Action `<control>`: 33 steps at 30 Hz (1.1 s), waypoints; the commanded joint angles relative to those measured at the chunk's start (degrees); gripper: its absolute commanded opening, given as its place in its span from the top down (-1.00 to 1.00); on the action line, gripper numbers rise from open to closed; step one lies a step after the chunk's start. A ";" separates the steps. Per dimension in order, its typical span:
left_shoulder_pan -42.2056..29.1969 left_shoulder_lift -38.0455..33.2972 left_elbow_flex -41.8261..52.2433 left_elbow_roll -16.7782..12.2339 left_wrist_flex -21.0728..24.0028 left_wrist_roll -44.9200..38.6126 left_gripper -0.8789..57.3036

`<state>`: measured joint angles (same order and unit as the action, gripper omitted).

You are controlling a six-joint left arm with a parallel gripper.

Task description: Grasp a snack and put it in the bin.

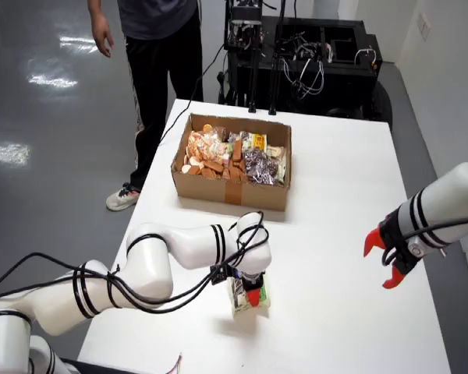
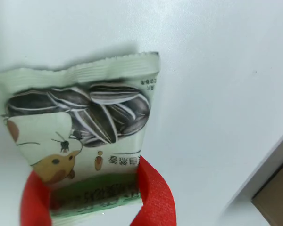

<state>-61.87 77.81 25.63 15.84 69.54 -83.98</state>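
A pale green sunflower-seed snack packet (image 1: 249, 298) lies low on the white table (image 1: 335, 195), in front of the cardboard box. My gripper (image 1: 252, 294) is down on it. In the wrist view, the red fingers (image 2: 155, 195) press both sides of the packet's (image 2: 80, 122) near end, which looks pinched narrower between them. My gripper (image 2: 92, 200) is shut on the packet. The cardboard box (image 1: 226, 191) holds several snacks in orange, brown and green wrappers.
A second white arm with an open red gripper (image 1: 384, 261) hangs over the table's right side. A person (image 1: 156, 54) stands at the table's far left corner. Black equipment with cables (image 1: 304, 54) is behind the table. A box corner (image 2: 276, 197) shows in the wrist view.
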 commanded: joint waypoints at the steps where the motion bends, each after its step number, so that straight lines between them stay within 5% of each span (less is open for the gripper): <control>1: -0.24 -0.04 0.19 0.06 -0.21 0.27 0.00; 12: -1.07 -0.03 -0.69 -0.19 0.90 1.98 0.84; 33: 1.93 -0.59 -21.64 5.58 5.22 23.16 0.99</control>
<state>-60.89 77.26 6.26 20.76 74.82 -63.77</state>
